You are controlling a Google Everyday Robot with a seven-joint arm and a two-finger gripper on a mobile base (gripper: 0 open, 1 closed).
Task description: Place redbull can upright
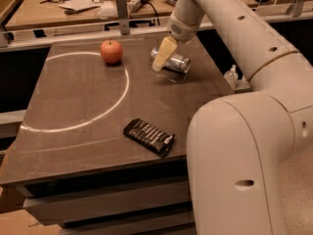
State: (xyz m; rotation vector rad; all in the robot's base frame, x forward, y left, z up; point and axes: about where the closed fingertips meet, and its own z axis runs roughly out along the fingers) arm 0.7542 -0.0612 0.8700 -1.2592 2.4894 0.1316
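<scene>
I had the gripper (160, 60) down at the near end of the can (177, 62), which lay on its side at the surface's (88, 106) far right near the apple (111, 51); couldn't tell grip state, so lifting and uprighting remained.

Lab: cluttered workbench (73, 14) behind hand (160, 62) over table (83, 111)

Gripper (162, 58) at the redbull can (178, 63), right of the apple (111, 51).

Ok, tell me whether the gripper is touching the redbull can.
Cannot tell. In the camera view the gripper covers one end of the redbull can, hiding any gap.
</scene>
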